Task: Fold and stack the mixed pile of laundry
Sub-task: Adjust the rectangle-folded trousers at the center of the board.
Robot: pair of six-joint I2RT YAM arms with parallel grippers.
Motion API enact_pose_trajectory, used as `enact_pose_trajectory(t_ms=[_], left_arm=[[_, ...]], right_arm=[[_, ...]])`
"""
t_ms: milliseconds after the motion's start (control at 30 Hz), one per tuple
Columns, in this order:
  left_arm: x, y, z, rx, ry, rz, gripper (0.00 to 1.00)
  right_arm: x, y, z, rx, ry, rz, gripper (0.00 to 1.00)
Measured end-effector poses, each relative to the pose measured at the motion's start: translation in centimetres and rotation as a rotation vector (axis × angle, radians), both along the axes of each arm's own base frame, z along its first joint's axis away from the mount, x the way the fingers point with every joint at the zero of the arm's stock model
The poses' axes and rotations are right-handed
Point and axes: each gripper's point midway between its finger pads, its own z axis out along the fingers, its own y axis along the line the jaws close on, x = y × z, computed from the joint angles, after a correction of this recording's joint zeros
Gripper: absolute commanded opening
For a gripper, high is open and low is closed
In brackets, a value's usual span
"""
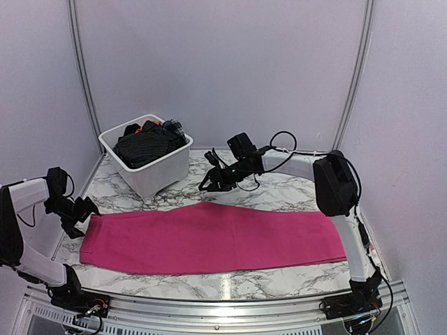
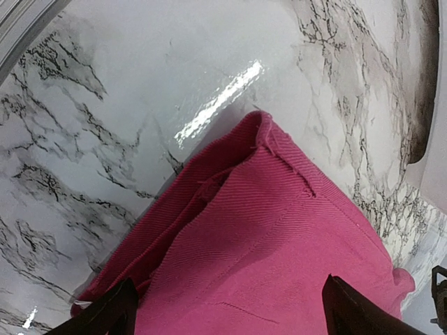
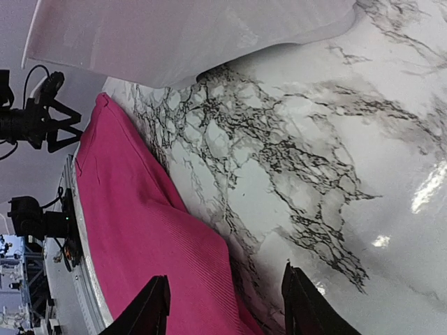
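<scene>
The left gripper (image 1: pixel 78 211) hangs at the left end of the large magenta-pink cloth (image 1: pixel 209 237). In the left wrist view its 2 fingers (image 2: pixel 105 314) stand wide apart with nothing between them, so it holds nothing. Below them lies a corner of the cloth, where 2 layers show, the edges not quite even. Whether the fingertips touch the fabric, I cannot tell.

The right gripper (image 1: pixel 211 183) is over the bare marble table (image 1: pixel 293 199), just beyond the far long edge of the cloth and near the white tub (image 1: pixel 150 171). In the right wrist view its 2 fingers (image 3: pixel 150 310) are also apart, with a clear gap, and they grip nothing. In that gap only the edge of the cloth and the marble are visible.

The cloth lies flat as 1 long folded band across the table, from the left side to the right side, toward the near edge. The other laundry sits in the tub at the far left of the table: a black pinstriped shirt (image 1: pixel 143 146) on top, a bit of an orange garment (image 1: pixel 149 127) behind it, and a small dark plaid piece (image 1: pixel 174 130) at the right rim. The tub stands just behind the far edge of the cloth, to the left of the right gripper, apart from it. Black cables loop over the right arm above the table.
</scene>
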Motion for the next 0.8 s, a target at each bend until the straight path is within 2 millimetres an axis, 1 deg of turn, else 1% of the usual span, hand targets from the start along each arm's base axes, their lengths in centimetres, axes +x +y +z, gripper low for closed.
enact_pose_trajectory(t_ms=[67, 133, 200, 267, 300, 333, 400, 433, 467, 500, 567, 633, 700, 733, 800], left_arm=[[0.2, 0.1, 0.2, 0.001, -0.006, 0.003, 0.95], [0.3, 0.1, 0.4, 0.001, -0.007, 0.005, 0.95], [0.3, 0.1, 0.4, 0.000, -0.007, 0.007, 0.95], [0.3, 0.1, 0.4, 0.000, -0.005, 0.007, 0.96], [0.2, 0.1, 0.4, 0.001, -0.003, 0.007, 0.96], [0.2, 0.1, 0.4, 0.002, -0.002, 0.007, 0.96], [0.2, 0.1, 0.4, 0.002, 0.000, 0.007, 0.96], [0.2, 0.1, 0.4, 0.003, 0.001, 0.008, 0.96], [0.1, 0.2, 0.4, 0.004, 0.001, 0.008, 0.96], [0.1, 0.2, 0.4, 0.005, 0.001, 0.008, 0.96], [0.1, 0.2, 0.4, 0.005, 0.002, 0.009, 0.96], [0.1, 0.2, 0.4, 0.005, 0.001, 0.008, 0.96], [0.1, 0.1, 0.5, 0.005, -0.003, 0.007, 0.96], [0.2, 0.1, 0.6, 0.004, -0.006, 0.007, 0.96], [0.2, 0.0, 0.8, 0.002, -0.017, 0.002, 0.96]], right_arm=[[-0.9, 0.7, -0.2, -0.010, -0.003, 0.029, 0.54], [-1.6, 0.7, -1.2, -0.040, 0.012, 0.042, 0.59], [-2.2, 0.6, -2.7, -0.086, 0.022, 0.050, 0.59], [-2.6, 0.3, -3.9, -0.126, 0.029, 0.054, 0.57], [-2.7, 0.1, -4.3, -0.143, 0.032, 0.055, 0.54], [-2.8, -0.1, -4.7, -0.156, 0.032, 0.057, 0.49], [-3.1, -0.2, -4.9, -0.170, 0.028, 0.068, 0.27], [-3.2, -0.2, -5.0, -0.172, 0.026, 0.075, 0.12], [-3.3, -0.3, -5.0, -0.174, 0.022, 0.082, 0.03], [-3.4, -0.3, -5.3, -0.176, 0.025, 0.085, 0.00], [-3.8, -0.6, -5.8, -0.184, 0.032, 0.092, 0.00], [-3.9, -1.3, -6.5, -0.194, 0.046, 0.086, 0.00], [-3.9, -1.8, -6.6, -0.191, 0.050, 0.080, 0.00], [-3.8, -2.2, -6.6, -0.190, 0.050, 0.072, 0.00], [-3.2, -3.7, -6.5, -0.188, 0.061, 0.041, 0.00]])
